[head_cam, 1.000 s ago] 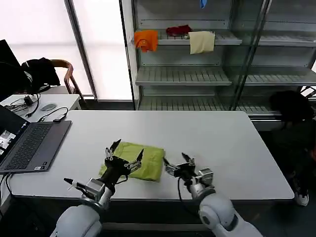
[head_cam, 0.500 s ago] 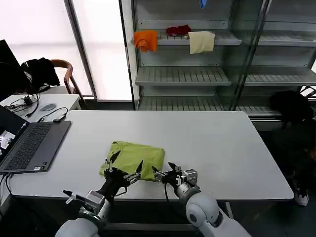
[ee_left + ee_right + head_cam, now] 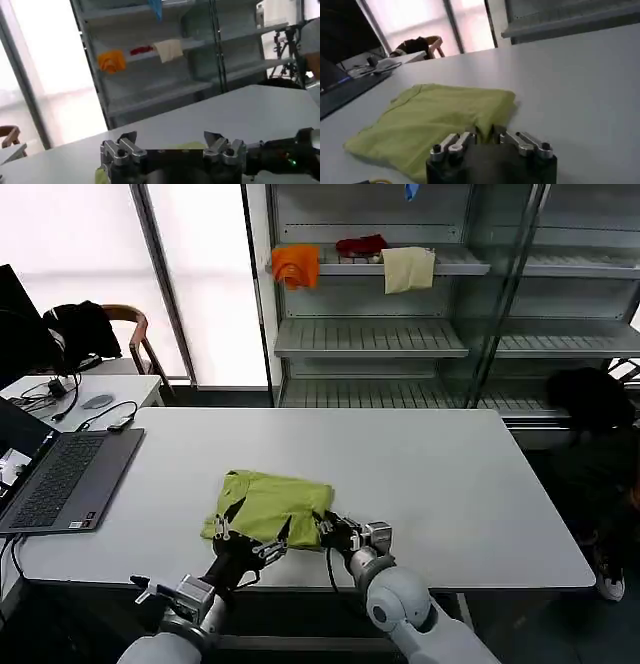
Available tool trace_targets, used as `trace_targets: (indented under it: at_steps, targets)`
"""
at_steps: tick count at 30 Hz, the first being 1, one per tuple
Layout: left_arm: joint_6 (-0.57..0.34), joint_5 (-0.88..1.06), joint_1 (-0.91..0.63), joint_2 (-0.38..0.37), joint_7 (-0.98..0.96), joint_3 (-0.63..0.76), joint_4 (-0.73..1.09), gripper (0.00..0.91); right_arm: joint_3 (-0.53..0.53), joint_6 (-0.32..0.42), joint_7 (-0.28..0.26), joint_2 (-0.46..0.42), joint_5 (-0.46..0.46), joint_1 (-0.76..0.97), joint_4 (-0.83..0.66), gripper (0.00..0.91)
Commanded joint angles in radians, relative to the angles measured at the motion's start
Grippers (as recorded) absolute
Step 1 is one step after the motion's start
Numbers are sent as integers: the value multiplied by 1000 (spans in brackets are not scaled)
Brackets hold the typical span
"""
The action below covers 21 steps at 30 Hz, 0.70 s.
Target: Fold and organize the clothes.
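I have both claws by the T-shirt's (image 3: pixel 268 506) near hem — left claw (image 3: pixel 248 536) spread open above it at 7 o'clock, right claw (image 3: pixel 333 530) nearly closed at 5 — next I pinch and fold away.

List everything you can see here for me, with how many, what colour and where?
Lime-green cotton T-shirt: one, folded, on the near part of the table.
White rectangular table: one, in front of the robot.
Grey open laptop: one, at the table's left edge.
Metal shelving unit: one, grey, behind the table.
Orange cloth: one, on the upper shelf, leftmost.
Red cloth: one, on the same shelf, in the middle.
Cream cloth: one, hanging over that shelf's front edge, rightmost.
Wooden chair: one, brown, far left, dark clothing on it.
Left gripper: one, black and silver, open, above the shirt's near edge.
Right gripper: one, black and silver, at the shirt's near right corner.
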Motion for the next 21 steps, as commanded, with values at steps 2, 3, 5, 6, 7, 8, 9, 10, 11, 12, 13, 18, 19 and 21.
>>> trace_targets:
  at_steps: [2,3,5,6,7,8,9,10,11,12,13,18,19,21]
  targets:
    - [2,2,15,-4,6,-2,-13,907,-6,16,-1,18,6,22,-31,0]
    - [3,2,16,-4,6,-2,-14,907,-6,23,1,17,4,23,-30,0]
    - [3,-1,18,-5,5,-2,-18,907,9,32,8,8,4,24,0,0]
    - [4,-2,19,-5,5,-2,-19,907,19,33,9,0,3,25,15,0]
    - [3,-3,20,-5,5,-3,-20,907,23,32,10,-3,3,25,18,0]
    - [3,-3,21,-5,4,-3,-21,907,45,33,12,-25,6,25,47,0]
    - [3,-3,21,-6,4,-3,-22,907,68,32,11,-39,7,25,58,0]
    - [3,-4,22,-7,4,-3,-23,907,76,33,10,-53,10,25,64,0]
    - [3,-6,23,-7,4,-2,-24,907,102,34,10,-76,19,24,69,0]
    - [3,-6,23,-7,3,-2,-25,907,116,33,9,-90,23,22,71,0]
    - [3,-7,24,-7,3,-2,-26,907,143,32,5,-104,31,18,70,0]
    - [1,-11,27,-10,3,-1,-25,907,220,33,-17,-184,50,-15,60,0]
    - [1,-11,28,-11,3,-1,-24,907,231,34,-25,-193,49,-25,57,0]
    - [0,-11,31,-13,3,3,-23,907,251,38,-36,-207,48,-46,46,0]
